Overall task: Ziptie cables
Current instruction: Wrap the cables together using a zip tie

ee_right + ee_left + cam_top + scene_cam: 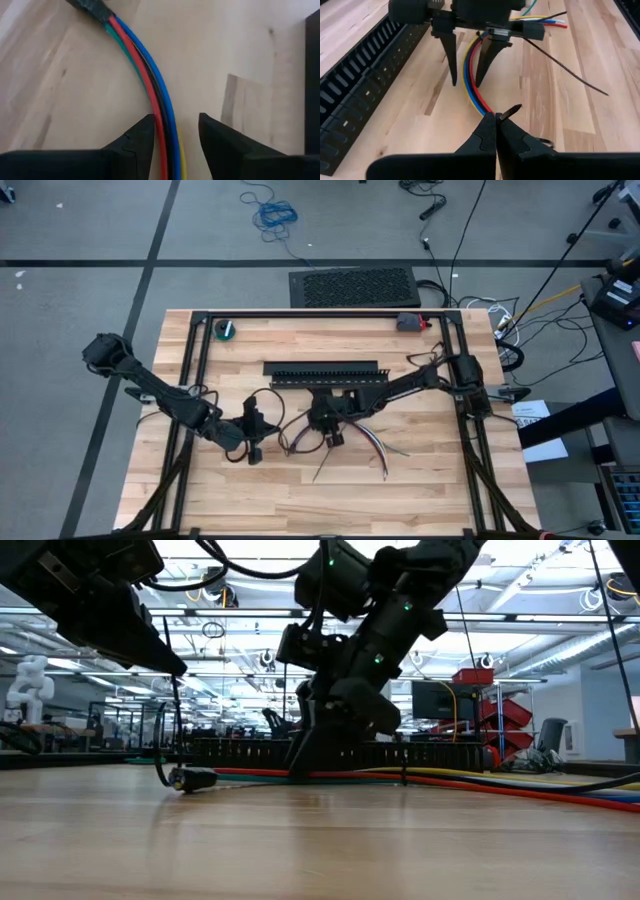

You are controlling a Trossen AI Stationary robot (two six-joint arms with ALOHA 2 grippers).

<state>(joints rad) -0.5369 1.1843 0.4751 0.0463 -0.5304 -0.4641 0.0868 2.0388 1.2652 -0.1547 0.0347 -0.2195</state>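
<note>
The cables (362, 442) lie on the wooden table, near side of the black slotted duct (325, 375); red, blue, yellow and green wires show in the left wrist view (470, 92) and the right wrist view (157, 85). My right gripper (175, 131) is open and points down, one finger on each side of the bundle; it also shows in the left wrist view (466, 75). My left gripper (496, 119) is shut well above the bundle's left part, with a dark ziptie tip (513, 108) sticking out. A second, straight ziptie (570, 72) sticks out from the bundle near my right gripper. My left gripper pinches a thin dark ziptie between its two shut fingers; only the short tip (513, 108) shows beside the fingertips. In the low view a thin dark strand (163, 740) hangs from the gripper down to the bundle's sleeved end (192, 779) on the table.
The duct (360, 90) runs along the far side of the work spot. A green tape roll (227, 330) and a red-grey part (410, 322) sit at the table's far edge. Black frame rails (190, 380) border the left and right sides. Bare wood (330, 500) lies toward the near edge.
</note>
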